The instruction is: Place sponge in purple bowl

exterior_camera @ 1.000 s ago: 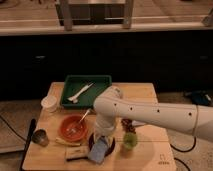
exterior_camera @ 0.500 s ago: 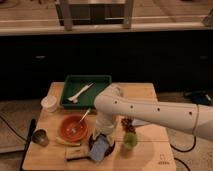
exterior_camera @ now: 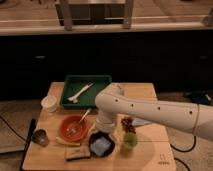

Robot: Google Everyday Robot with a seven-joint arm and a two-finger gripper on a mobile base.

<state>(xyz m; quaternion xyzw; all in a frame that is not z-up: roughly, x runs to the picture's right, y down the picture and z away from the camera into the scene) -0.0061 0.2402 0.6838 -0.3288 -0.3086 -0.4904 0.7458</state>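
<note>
Wooden table (exterior_camera: pixel 150 147); gripper (exterior_camera: pixel 103 132) above round bowl (exterior_camera: pixel 92 148), flat sponge (exterior_camera: pixel 102 146)

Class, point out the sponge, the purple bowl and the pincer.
sponge (exterior_camera: pixel 101 146), camera view, middle of its blue top.
purple bowl (exterior_camera: pixel 91 145), camera view, left rim.
pincer (exterior_camera: pixel 103 133), camera view, its lower end just above the bowl.

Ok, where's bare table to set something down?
Front right corner of the table, right of the green cup; also right of the green tray. Crowded around the purple bowl, where the claw sits over the sponge.
</note>
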